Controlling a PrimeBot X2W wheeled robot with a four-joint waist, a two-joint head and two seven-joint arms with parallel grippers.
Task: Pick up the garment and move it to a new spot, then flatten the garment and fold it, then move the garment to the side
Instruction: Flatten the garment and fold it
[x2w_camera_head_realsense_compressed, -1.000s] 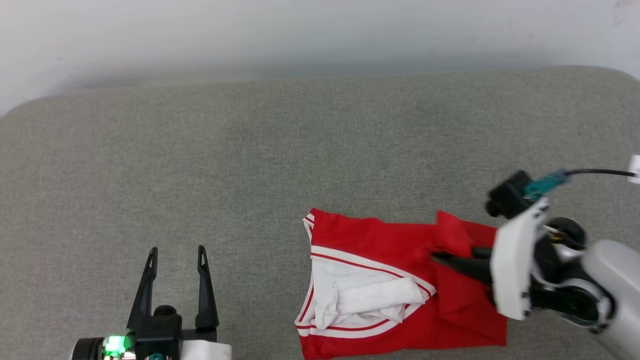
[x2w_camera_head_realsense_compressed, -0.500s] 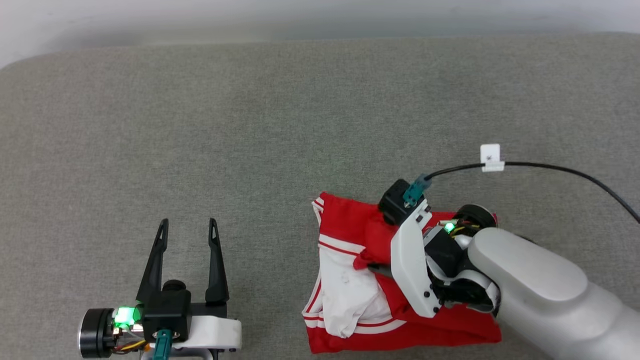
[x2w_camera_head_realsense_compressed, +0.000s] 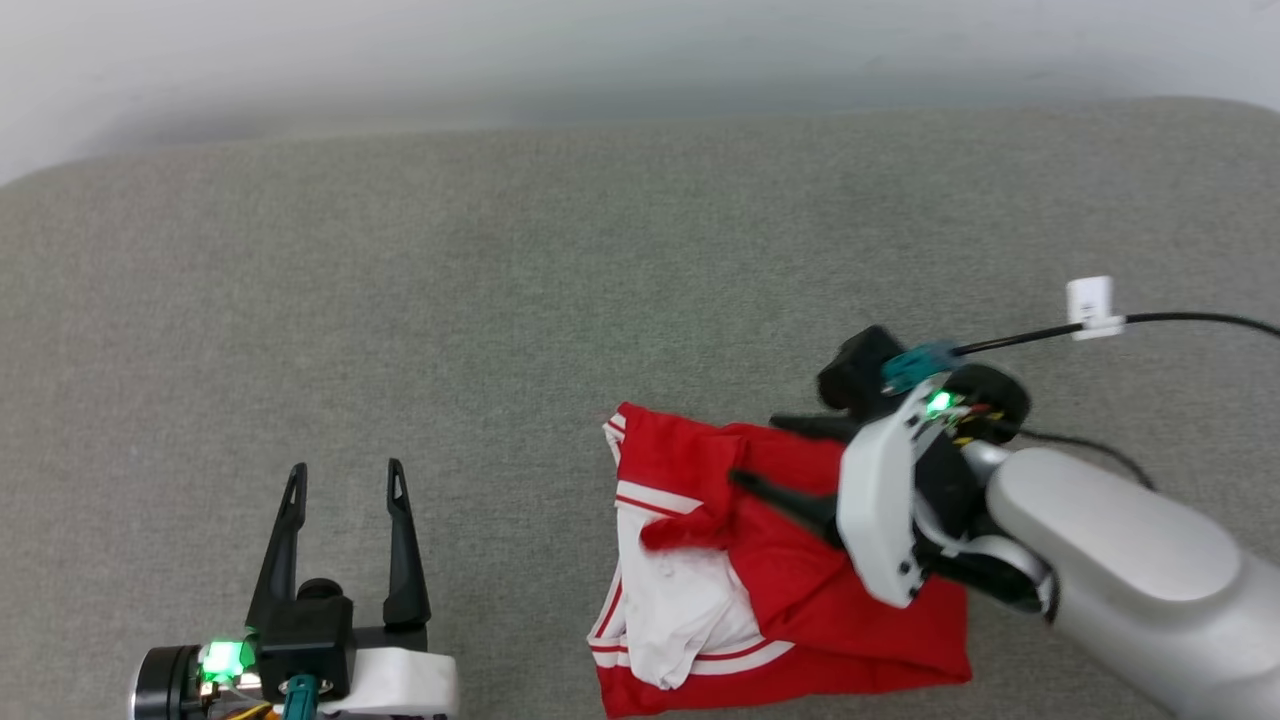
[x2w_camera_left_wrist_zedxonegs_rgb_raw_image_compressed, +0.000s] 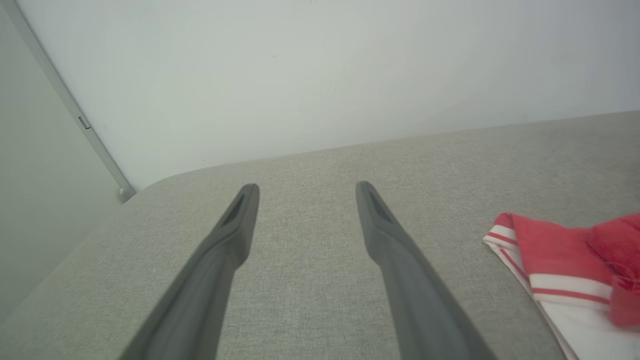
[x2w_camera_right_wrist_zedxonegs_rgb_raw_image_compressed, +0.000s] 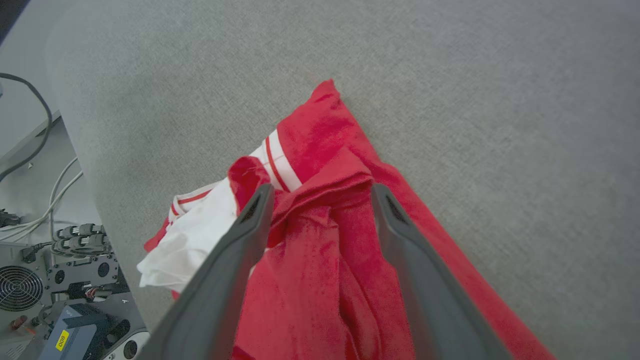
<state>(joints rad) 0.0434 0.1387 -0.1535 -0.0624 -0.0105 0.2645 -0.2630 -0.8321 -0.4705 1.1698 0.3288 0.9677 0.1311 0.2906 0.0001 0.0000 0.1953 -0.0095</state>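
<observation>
Right gripper (x2w_camera_head_realsense_compressed: 757, 450) jaws apart, straddling a bunched fold of the soft red jersey shirt with white striped sleeves (x2w_camera_head_realsense_compressed: 790, 620), crumpled on grey fabric surface (x2w_camera_head_realsense_compressed: 500, 300) near front edge; light, limp, best pinched at a hem corner; left gripper (x2w_camera_head_realsense_compressed: 346, 467) spread, idle

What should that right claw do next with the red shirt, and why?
Probably lift the right gripper straight up and away. Its jaws stand open over the garment, with a rumpled red fold lying between the fingers, so sliding sideways might drag it.
</observation>
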